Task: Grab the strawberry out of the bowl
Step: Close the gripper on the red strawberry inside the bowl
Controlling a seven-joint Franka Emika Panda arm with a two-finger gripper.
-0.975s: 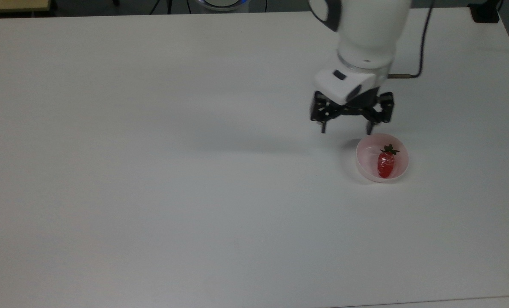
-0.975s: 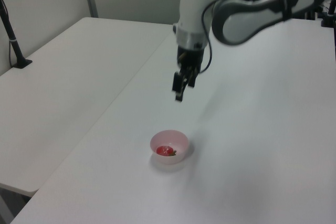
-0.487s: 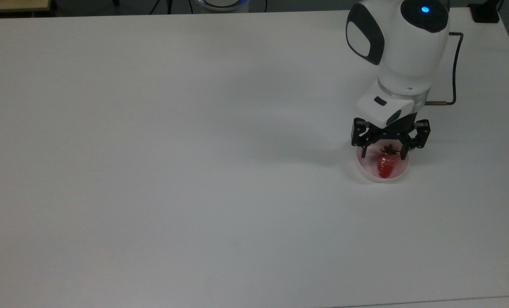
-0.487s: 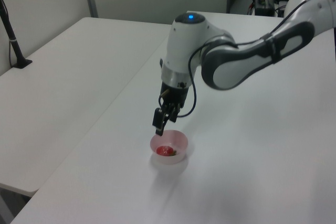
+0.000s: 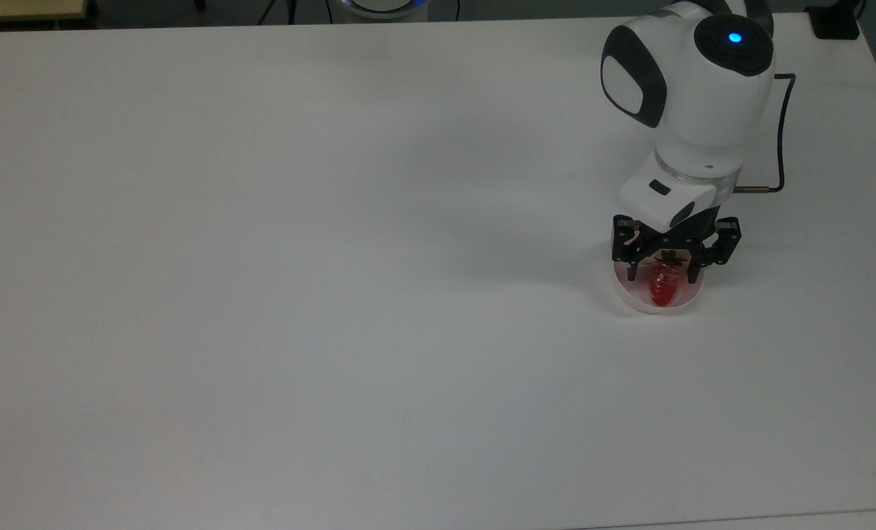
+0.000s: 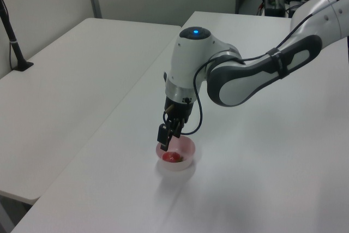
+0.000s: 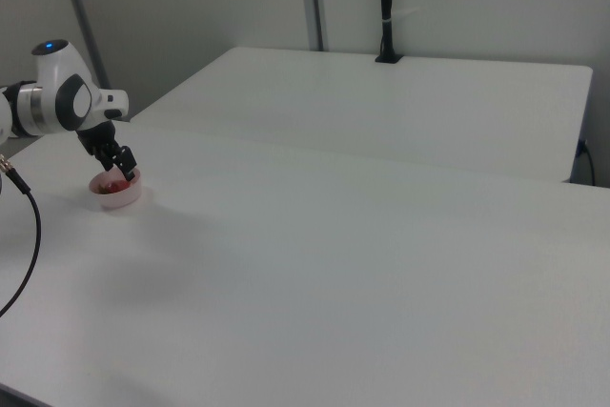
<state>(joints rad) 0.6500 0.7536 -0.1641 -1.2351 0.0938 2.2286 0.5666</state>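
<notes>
The strawberry (image 5: 664, 285) is seen lying in the bowl (image 5: 684, 302), red body pointing toward the top view's bottom, green cap toward the top view's top. In the left view it (image 6: 172, 157) shows as a red patch low inside the bowl (image 6: 185, 159); in the right view only a red smear is made out within the bowl (image 7: 115, 197).

The bowl is set on the white worktop (image 5: 298, 294), right of the top view's centre, w/ nothing else beside it.

The tool (image 5: 667, 276) is held directly over the bowl, fingers spread apart & lowered inside the rim, one on each side of the berry's cap end. No contact w/ the berry can be confirmed; a gap is seen on both sides in the top view. In the left view the tool (image 6: 164, 143) is seen dipping into the bowl's far-left part; in the right view it (image 7: 125, 171) is seen at the bowl's top edge.

Above it the white arm (image 5: 692, 103) is seen, a blue light lit on its top, and a dark cable (image 5: 780, 140) is looped at the top view's right of it. A second worktop (image 6: 65, 85) adjoins at the left view's left.
</notes>
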